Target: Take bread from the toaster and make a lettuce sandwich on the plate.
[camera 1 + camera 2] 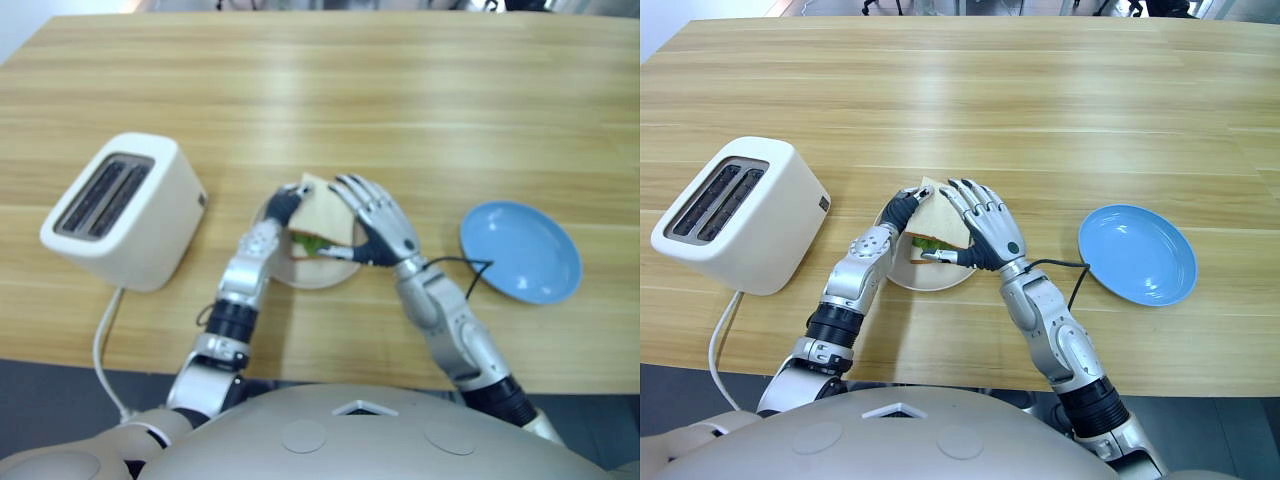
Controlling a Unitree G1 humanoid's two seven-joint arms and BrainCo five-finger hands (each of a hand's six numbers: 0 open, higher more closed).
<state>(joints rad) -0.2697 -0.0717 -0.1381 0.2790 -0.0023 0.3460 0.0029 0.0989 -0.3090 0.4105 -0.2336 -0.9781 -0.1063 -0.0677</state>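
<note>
A pale cord (718, 345) hangs over the near edge of the bench (1040, 100) at the left and runs up to the toaster. Just beyond the near edge, in the middle, sits a small cream plate (916, 277). On it lies a slice of bread (940, 217), tilted, with green lettuce (928, 243) showing under its near edge.

The left hand (902, 207) is at the left corner of the bread, its dark fingers curled closed on that corner. The right hand (985, 232) hovers over the right side of the bread with its fingers stretched out and spread apart. Its thumb points left along the near edge, just beside the lettuce, and it clamps nothing.

To the left of the plate, near but apart from it, stands a cream toaster (735, 215) with two dark slots on top. To the right, well apart from the hands, lies a blue plate (1137, 255). A thin black cable from the right wrist loops toward it. Beyond these the wooden bench stretches to its far edge.
</note>
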